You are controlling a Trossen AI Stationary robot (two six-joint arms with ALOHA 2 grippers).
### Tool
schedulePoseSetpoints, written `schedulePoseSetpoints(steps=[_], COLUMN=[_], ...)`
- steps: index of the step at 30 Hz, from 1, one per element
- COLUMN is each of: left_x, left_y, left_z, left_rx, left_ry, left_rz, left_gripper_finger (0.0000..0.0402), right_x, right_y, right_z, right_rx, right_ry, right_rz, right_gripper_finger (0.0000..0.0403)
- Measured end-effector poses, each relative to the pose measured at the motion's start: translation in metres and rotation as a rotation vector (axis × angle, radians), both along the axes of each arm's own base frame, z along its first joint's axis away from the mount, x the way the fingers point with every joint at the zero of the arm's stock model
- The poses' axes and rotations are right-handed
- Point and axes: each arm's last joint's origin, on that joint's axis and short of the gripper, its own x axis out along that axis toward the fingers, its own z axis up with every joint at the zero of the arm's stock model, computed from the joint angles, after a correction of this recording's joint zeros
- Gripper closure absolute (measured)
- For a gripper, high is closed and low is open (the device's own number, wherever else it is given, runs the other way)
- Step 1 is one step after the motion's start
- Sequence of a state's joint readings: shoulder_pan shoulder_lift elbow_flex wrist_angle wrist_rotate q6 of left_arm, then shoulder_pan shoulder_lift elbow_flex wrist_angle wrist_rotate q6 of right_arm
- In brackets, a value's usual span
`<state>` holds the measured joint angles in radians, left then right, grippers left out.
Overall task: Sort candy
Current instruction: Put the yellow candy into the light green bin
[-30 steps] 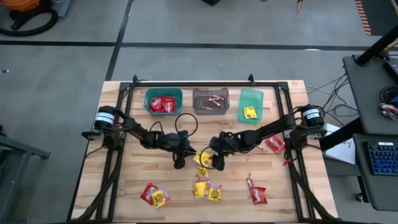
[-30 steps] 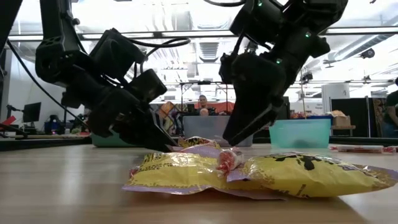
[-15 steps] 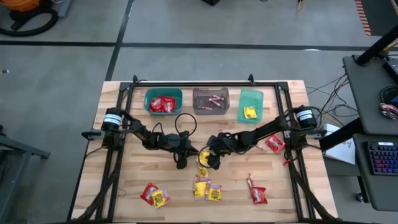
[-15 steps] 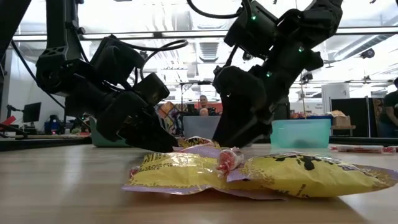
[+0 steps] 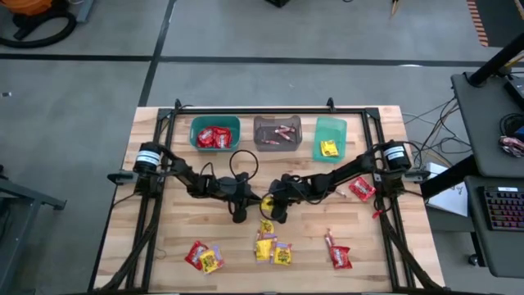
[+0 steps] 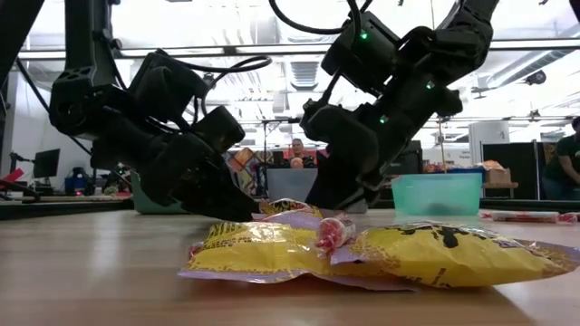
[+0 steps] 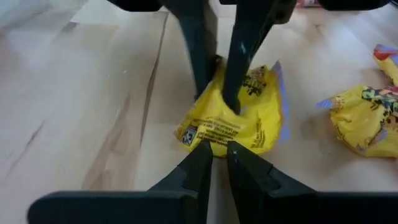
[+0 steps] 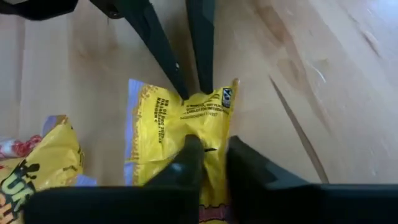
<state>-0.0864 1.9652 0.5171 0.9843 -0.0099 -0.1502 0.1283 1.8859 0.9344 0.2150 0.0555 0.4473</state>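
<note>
Nearest the table's front edge, loose candy lies in clusters: red and yellow packets [image 5: 204, 256], [image 5: 273, 248] and [image 5: 339, 256]. At mid-table, the left gripper [image 7: 216, 153] and right gripper [image 8: 208, 151], facing each other, both pinch one yellow packet [image 8: 177, 121], their fingers nearly closed on opposite ends. Beyond stand the teal bin [image 5: 215, 133], grey bin [image 5: 277, 133] and green bin [image 5: 330, 138], each holding sorted candy.

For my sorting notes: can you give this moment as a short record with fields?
left gripper: shut on edge of yellow packet, mid-table
right gripper: shut on the same packet's opposite edge
teal bin: red packets
grey bin: pinkish sticks
green bin: one yellow packet
loose candy: front of table
</note>
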Motion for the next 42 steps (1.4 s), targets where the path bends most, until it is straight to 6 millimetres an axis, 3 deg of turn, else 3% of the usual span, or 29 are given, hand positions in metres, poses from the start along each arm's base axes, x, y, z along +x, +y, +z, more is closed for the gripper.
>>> schedulePoseSetpoints(steps=[6, 12, 15, 19, 23, 26, 31, 35, 42], left_x=[-0.023, -0.051, -0.061, -0.071, -0.077, -0.077, -0.062, -0.045, -0.024], left_y=[0.009, 0.015, 0.016, 0.016, 0.017, 0.019, 0.020, 0.020, 0.020], left_z=[0.020, 0.054, 0.071, 0.093, 0.113, 0.125, 0.136, 0.143, 0.148], left_rx=[0.001, -0.011, -0.027, -0.044, -0.063, -0.075, -0.054, -0.051, -0.039], left_ry=[-0.043, -0.173, -0.253, -0.358, -0.463, -0.524, -0.559, -0.575, -0.571], left_rz=[0.037, 0.056, 0.059, 0.060, 0.077, 0.161, 0.176, 0.205, 0.227], left_gripper_finger=[0.0361, 0.0361, 0.0361, 0.0361, 0.0361, 0.0355, 0.0312, 0.0260, 0.0189], right_x=[-0.006, -0.016, -0.033, -0.064, -0.079, -0.076, -0.051, -0.034, -0.011], right_y=[-0.004, -0.009, -0.018, -0.039, -0.053, -0.052, -0.031, -0.010, 0.014], right_z=[0.021, 0.072, 0.098, 0.130, 0.144, 0.150, 0.154, 0.141, 0.114], right_rx=[-0.045, -0.242, -0.476, -0.822, -0.783, -0.767, -0.709, -0.785, -1.029], right_ry=[-0.007, -0.115, -0.063, 0.087, 0.082, -0.010, -0.331, -0.528, -0.613], right_rz=[0.040, 0.006, -0.118, -0.421, -0.529, -0.540, -0.458, -0.387, -0.304], right_gripper_finger=[0.0382, 0.0385, 0.0385, 0.0386, 0.0386, 0.0386, 0.0386, 0.0386, 0.0386])
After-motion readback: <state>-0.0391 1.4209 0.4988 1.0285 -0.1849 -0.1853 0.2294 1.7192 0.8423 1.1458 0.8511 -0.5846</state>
